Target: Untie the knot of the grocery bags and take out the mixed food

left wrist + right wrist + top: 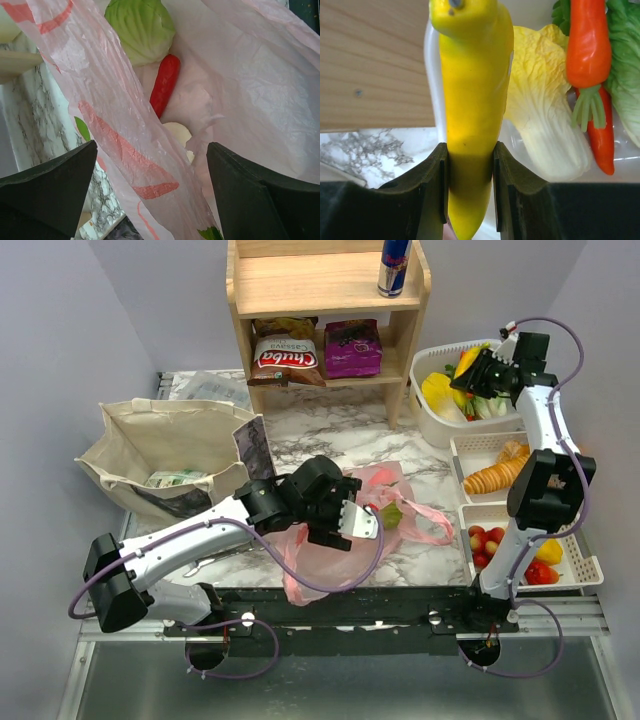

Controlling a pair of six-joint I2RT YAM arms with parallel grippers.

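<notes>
Two arms are working over the marbled bench (340, 445). Mid-frame in the top view, the left arm (200, 535) is holding its jaws wide over the thin, crinkly pink plastic bag (325, 565), whose open mouth is showing a round green cabbage-like fruit (140, 27) and a red pepper (164, 85) inside. Upper right, the right arm (545, 480) is pinching a yellow plastic banana (470, 100) in its jaws by the white plastic basket (428, 420) of vegetables.

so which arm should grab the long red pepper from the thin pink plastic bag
Left: left gripper is open facing the red pepper in the pink bag; right gripper holds a yellow banana.
</notes>
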